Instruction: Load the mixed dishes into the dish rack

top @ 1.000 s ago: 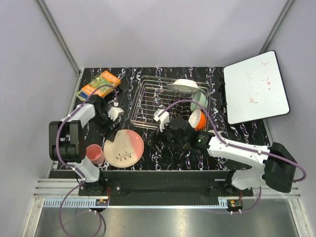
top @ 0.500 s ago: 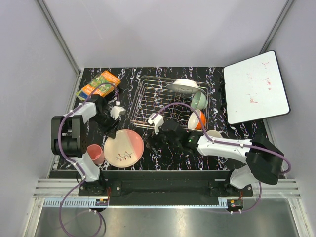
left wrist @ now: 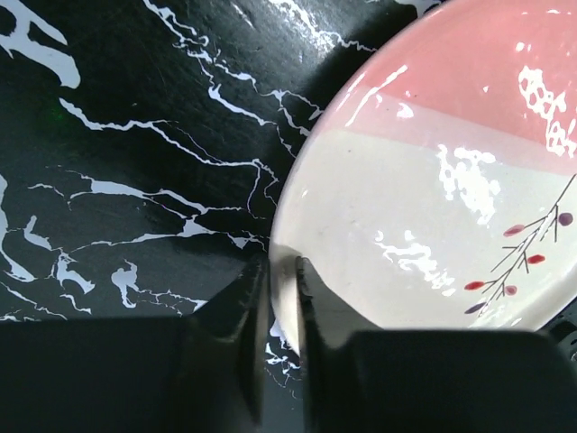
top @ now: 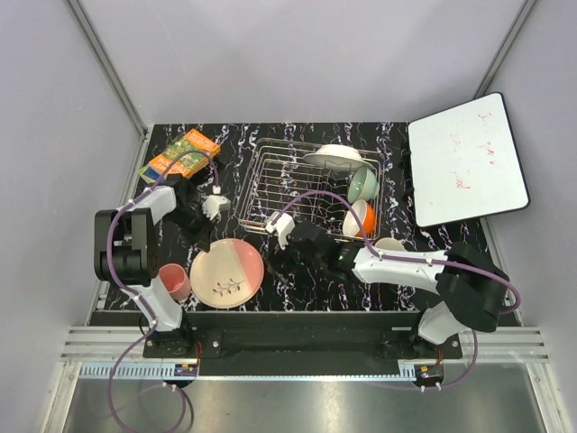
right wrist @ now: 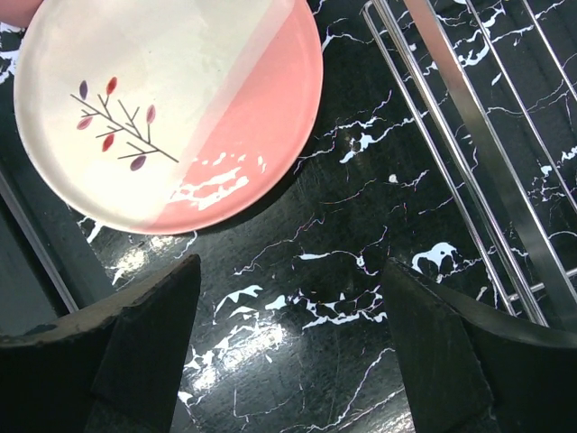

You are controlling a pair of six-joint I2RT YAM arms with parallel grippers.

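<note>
**Loading in progress, about half done.** Three pieces are sitting inside the dish rack [top: 270, 180], along its right side: a white dish [top: 334, 158], apparently the white plate, at the far edge, then the pale green bowl [top: 364, 183] and the orange bowl [top: 359, 217] toward the near edge.

Three pieces are waiting on the surface [top: 270, 135]. The pink-cream plate [top: 226, 271] is lying flat near the rack's near-left corner. The pink tumbler [top: 173, 280] is standing further left, beside the plate. A cream bowl [top: 389, 244], partly hidden by the right arm, is sitting just outside the near-right corner.

The left end effector [left wrist: 278, 298] is pinching the plate's rim, with its fingers drawn narrowly together on either side of the edge. The right end effector [right wrist: 290, 271] is hovering spread wide and holding nothing, between the plate and the rack's near rail.
</note>
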